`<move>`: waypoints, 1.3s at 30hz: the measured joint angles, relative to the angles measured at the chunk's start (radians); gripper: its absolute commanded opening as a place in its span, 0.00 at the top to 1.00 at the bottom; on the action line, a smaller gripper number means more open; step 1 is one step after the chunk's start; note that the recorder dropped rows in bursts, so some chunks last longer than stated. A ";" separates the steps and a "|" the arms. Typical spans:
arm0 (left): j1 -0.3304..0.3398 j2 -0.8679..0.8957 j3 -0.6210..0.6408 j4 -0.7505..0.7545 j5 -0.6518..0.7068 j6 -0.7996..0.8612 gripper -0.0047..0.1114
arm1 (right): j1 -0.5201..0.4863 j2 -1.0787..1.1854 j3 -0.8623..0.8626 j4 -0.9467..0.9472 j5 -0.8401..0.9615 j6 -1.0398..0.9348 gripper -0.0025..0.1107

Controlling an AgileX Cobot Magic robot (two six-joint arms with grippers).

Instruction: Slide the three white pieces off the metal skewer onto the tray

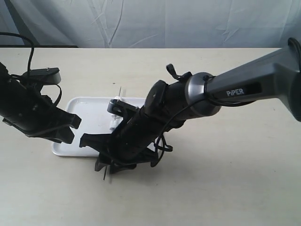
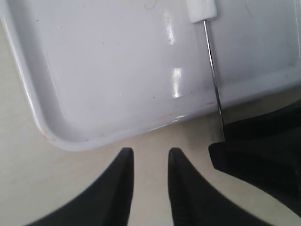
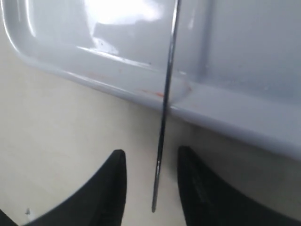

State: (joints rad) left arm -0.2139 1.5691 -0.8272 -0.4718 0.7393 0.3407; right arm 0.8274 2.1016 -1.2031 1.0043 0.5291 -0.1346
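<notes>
The white tray (image 1: pixel 87 110) lies on the beige table. The thin metal skewer (image 2: pixel 212 70) lies across the tray's rim, its bare end sticking out over the table. White pieces are threaded on it over the tray, partly hidden by the right gripper. My right gripper (image 3: pixel 150 157) is open, with the skewer (image 3: pixel 162 122) running between its fingers and touching neither. In the exterior view the right gripper (image 1: pixel 94 153) hangs over the tray's near edge. My left gripper (image 2: pixel 148 155) is open and empty just outside the tray (image 2: pixel 94 70) rim, beside the right one.
The right arm (image 1: pixel 235 89) reaches diagonally over the tray from the right and hides much of it. The left arm (image 1: pixel 23 108) with its cable sits at the left edge. A cloth backdrop (image 1: pixel 150 21) stands behind the table.
</notes>
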 measured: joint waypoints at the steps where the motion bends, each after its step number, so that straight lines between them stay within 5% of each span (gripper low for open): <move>1: 0.000 0.000 0.000 0.000 0.000 0.000 0.73 | 0.000 0.002 0.000 0.011 -0.001 0.000 0.66; 9: 0.000 0.000 0.000 0.000 0.000 0.020 0.73 | 0.000 0.021 -0.004 0.069 -0.002 0.002 0.70; 17: 0.000 0.000 0.000 0.000 0.000 0.033 0.73 | 0.000 0.034 -0.004 0.088 -0.005 0.002 0.98; 25: 0.000 0.000 0.000 0.025 -0.103 0.032 0.73 | 0.000 0.013 -0.004 -0.005 0.000 0.002 0.98; 33: 0.000 0.000 0.000 -0.440 -0.069 0.138 0.73 | 0.000 -0.249 0.224 -0.151 0.042 -0.023 0.98; 39: -0.014 0.000 0.002 -0.646 -0.096 0.185 0.63 | 0.006 -0.433 0.403 -0.142 0.060 -0.069 0.98</move>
State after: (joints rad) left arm -0.2275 1.5691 -0.8249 -1.1180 0.6432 0.5257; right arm 0.8331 1.6688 -0.7998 0.8620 0.5892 -0.2039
